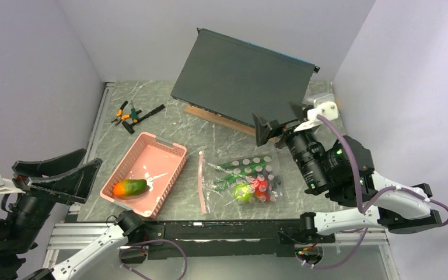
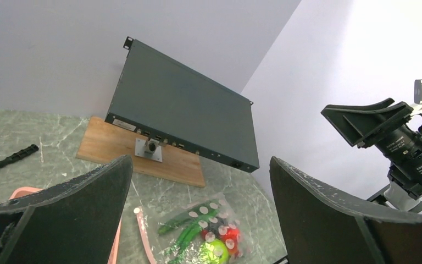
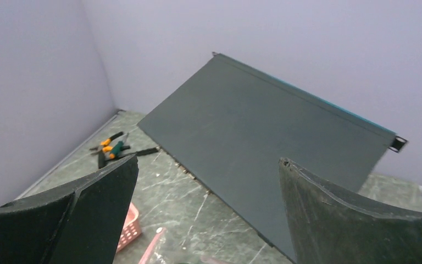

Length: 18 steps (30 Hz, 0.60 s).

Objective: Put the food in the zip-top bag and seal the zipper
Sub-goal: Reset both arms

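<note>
The clear zip-top bag (image 1: 242, 178) lies flat in the middle of the table, its pink zipper (image 1: 201, 181) along its left edge. Inside it are a bright green apple (image 1: 244, 192), red pieces (image 1: 261, 188) and long green peppers (image 1: 233, 170); they also show in the left wrist view (image 2: 209, 234). An orange-green mango (image 1: 129, 187) lies in the pink basket (image 1: 163, 149). My left gripper (image 1: 64, 172) is open and empty, raised left of the basket. My right gripper (image 1: 280, 125) is open and empty, raised above the table right of the bag.
A dark flat panel (image 1: 245, 79) leans on a wooden board (image 1: 210, 116) at the back. Orange-handled pliers and tools (image 1: 129, 114) lie at the back left. A metal rail (image 1: 210, 224) runs along the near edge.
</note>
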Each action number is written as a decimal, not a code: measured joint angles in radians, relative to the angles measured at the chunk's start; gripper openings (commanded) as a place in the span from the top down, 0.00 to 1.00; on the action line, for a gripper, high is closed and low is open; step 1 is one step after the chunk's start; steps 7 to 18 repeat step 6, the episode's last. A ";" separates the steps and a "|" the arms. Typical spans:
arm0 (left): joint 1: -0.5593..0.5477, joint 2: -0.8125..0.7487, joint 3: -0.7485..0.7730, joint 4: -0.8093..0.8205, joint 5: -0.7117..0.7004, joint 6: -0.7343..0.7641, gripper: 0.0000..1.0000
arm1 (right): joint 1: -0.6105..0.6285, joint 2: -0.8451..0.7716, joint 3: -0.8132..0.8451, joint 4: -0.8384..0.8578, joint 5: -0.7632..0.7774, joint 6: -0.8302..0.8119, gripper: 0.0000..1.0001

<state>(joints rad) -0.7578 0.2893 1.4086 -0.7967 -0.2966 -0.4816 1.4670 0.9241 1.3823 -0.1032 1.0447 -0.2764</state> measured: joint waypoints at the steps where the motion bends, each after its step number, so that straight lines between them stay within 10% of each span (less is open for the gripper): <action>1: 0.000 0.002 0.000 0.006 -0.002 0.002 0.00 | 0.000 -0.004 0.000 0.015 0.013 -0.014 0.00; 18: 0.000 0.012 0.000 0.023 -0.008 0.014 0.00 | 0.000 -0.026 -0.031 0.140 0.092 -0.081 0.00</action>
